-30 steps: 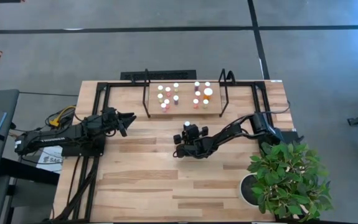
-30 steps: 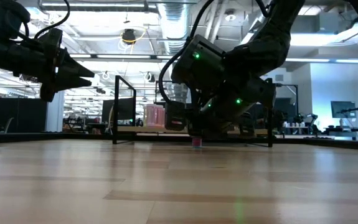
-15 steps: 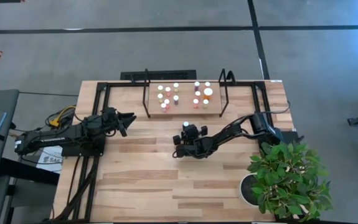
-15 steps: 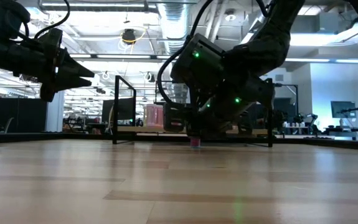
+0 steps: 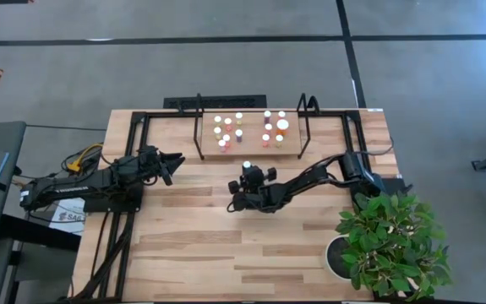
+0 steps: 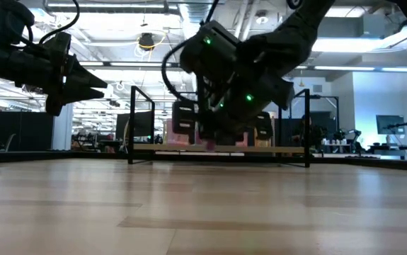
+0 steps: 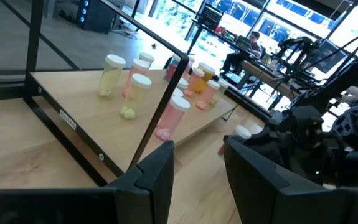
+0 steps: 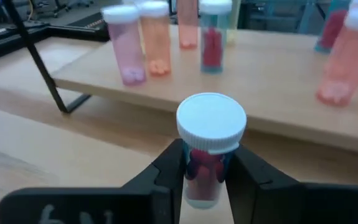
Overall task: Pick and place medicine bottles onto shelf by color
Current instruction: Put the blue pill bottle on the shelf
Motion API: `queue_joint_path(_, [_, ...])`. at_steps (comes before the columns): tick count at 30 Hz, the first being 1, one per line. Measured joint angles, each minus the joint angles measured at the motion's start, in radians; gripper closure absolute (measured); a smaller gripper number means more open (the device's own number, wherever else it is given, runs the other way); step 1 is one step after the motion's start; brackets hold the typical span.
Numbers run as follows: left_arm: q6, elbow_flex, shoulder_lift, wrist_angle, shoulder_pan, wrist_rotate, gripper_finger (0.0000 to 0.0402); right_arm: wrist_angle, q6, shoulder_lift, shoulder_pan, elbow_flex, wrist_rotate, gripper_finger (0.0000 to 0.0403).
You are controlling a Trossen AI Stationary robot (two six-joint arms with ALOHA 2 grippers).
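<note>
Centrally, the right hand (image 5: pixel 244 171) grips a white-capped medicine bottle (image 8: pixel 208 151) with dark red contents, lifted clear of the tabletop (image 5: pixel 192 245), just before the shelf (image 5: pixel 251 152), where other medicine bottles (image 5: pixel 227 128) stand. Off at the tabletop's left edge, the left hand (image 5: pixel 177 160) hovers, fingers narrowly parted, holding nothing.

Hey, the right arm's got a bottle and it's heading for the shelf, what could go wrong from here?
The right gripper pinches the held bottle high on its body, under the white cap; it might tilt or slip when set down.

The shelf already holds many close-set bottles, so a neighbour may get knocked over.

The black hoop stands near the approach path; the arm might clip it.
</note>
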Motion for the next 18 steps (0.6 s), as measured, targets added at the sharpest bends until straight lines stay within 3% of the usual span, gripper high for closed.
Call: queue_joint_path(18, [0.000, 0.000, 0.000, 0.000, 0.000, 0.000, 0.0274, 0.001, -0.129, 0.000, -0.091, 0.127, 0.032, 0.0301])
